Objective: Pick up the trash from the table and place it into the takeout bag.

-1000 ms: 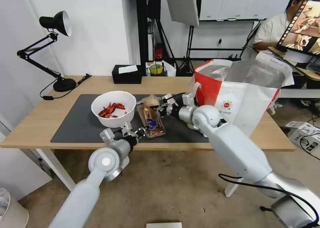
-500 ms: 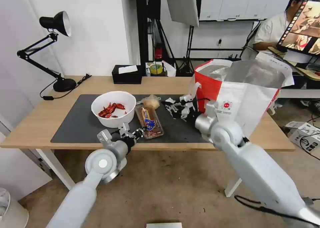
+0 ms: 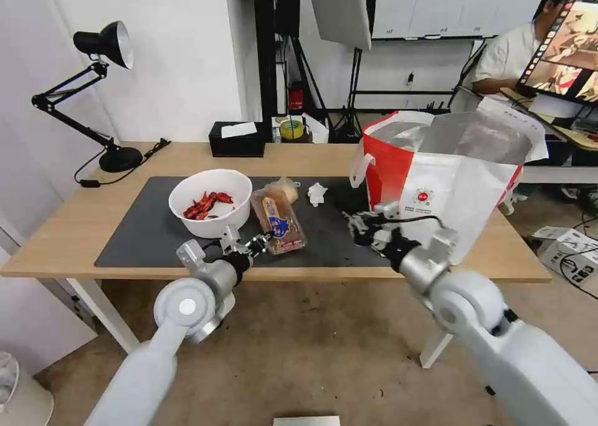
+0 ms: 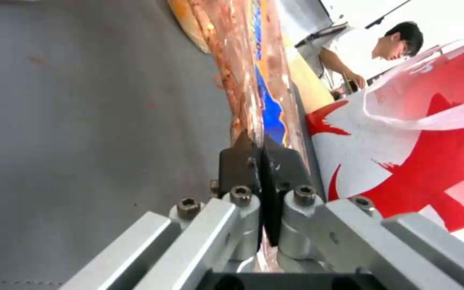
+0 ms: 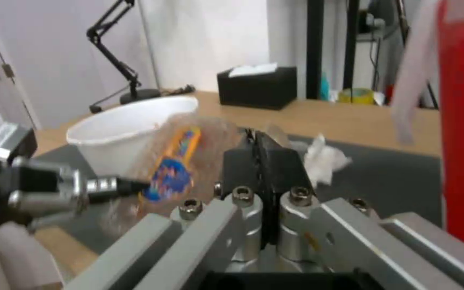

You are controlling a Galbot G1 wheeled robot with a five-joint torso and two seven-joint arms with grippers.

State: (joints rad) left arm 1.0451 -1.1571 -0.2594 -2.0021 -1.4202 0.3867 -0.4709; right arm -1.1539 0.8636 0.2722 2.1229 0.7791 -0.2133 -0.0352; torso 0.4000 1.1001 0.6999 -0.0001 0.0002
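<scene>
The table (image 3: 81, 227) carries a dark mat with the trash on it. A white bowl (image 3: 212, 217) holds red shells. Beside it lies the clear hinged tray (image 3: 278, 219), and my left gripper (image 3: 260, 244) is shut on its near edge; the left wrist view shows the fingertips (image 4: 243, 155) pinching the tray (image 4: 248, 80). Behind the tray sits the small clear bag (image 3: 281, 189). A crumpled tissue (image 3: 316, 193) lies free on the mat. My right gripper (image 3: 360, 225) hovers shut and empty at the mat's near right, in front of the takeout bag (image 3: 448, 177); the tissue (image 5: 323, 159) lies beyond it.
A black tissue box (image 3: 237, 138) and a tape roll (image 3: 291, 128) stand at the table's back edge. A black desk lamp (image 3: 103, 46) occupies the back left corner. The takeout bag stands open at the right end.
My right arm has pulled back from the tray and small bag toward the near right edge. The tissue now lies uncovered on the mat. The left gripper keeps its hold on the tray.
</scene>
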